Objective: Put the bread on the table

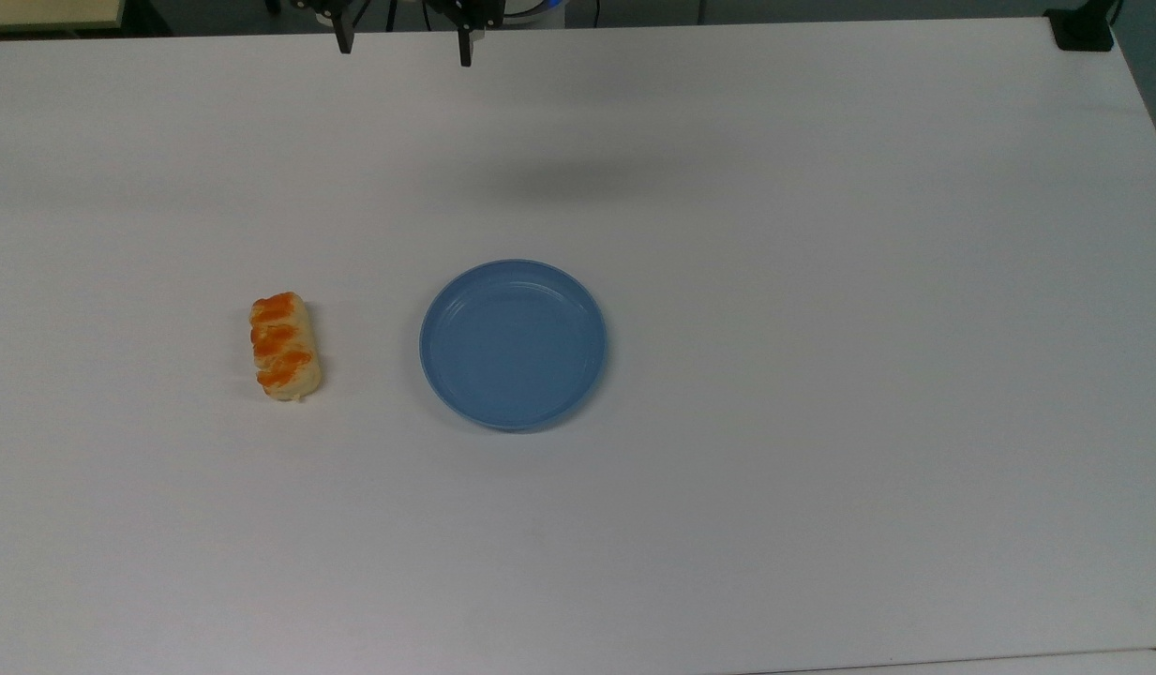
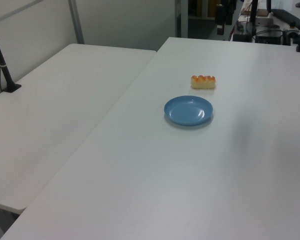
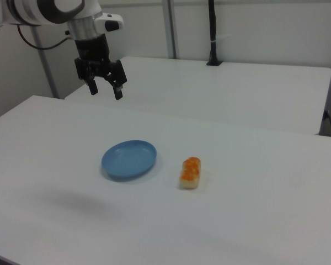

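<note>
Closest to the right view's camera stretches a wide bare run of the white table (image 3: pixel 254 221), smooth and matte, with a soft shadow smudged on it toward the right view's left. A little farther in lies the bread (image 3: pixel 190 172), a small oblong pale-tan bun with orange glazed patches along its top, resting flat on the tabletop with nothing touching it. Just beside it, toward the right view's left, sits a round blue plate (image 3: pixel 129 159), apart from the bun with a strip of white between them. In the top view the bread (image 1: pixel 284 359) lies lengthwise to the top view's left of the plate (image 1: pixel 513 344), and in the left view the bread (image 2: pixel 203 81) sits beyond the plate (image 2: pixel 188 110), both on the same table (image 2: pixel 140 190). Farther back, raised well above the surface and well apart from both bun and plate, hangs the gripper (image 3: pixel 105 89) on its white arm (image 3: pixel 49 12); its two black fingers (image 3: pixel 92 88) are spread wide with nothing between them. The top view catches the gripper (image 1: pixel 404 42) at the table's far edge, fingertips pointing down. Beyond that stands a second white table (image 3: pixel 220 91) with a dark post (image 3: pixel 212 33) rising from its far side.
</note>
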Robot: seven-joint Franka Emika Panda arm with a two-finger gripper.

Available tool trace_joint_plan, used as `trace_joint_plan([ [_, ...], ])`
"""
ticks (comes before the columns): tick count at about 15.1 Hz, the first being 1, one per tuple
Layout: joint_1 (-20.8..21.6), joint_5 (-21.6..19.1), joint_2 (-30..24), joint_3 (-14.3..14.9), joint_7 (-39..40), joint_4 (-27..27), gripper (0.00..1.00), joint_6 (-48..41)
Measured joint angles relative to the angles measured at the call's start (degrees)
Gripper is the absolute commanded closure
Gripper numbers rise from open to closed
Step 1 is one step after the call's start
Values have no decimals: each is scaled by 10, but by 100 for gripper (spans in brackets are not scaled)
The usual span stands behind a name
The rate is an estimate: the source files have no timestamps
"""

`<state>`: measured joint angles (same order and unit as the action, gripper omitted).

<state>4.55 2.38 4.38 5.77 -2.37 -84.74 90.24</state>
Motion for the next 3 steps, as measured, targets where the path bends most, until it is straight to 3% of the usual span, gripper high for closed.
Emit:
trace_joint_plan([
  [3, 11, 0, -1, 9, 0, -2, 0, 0],
])
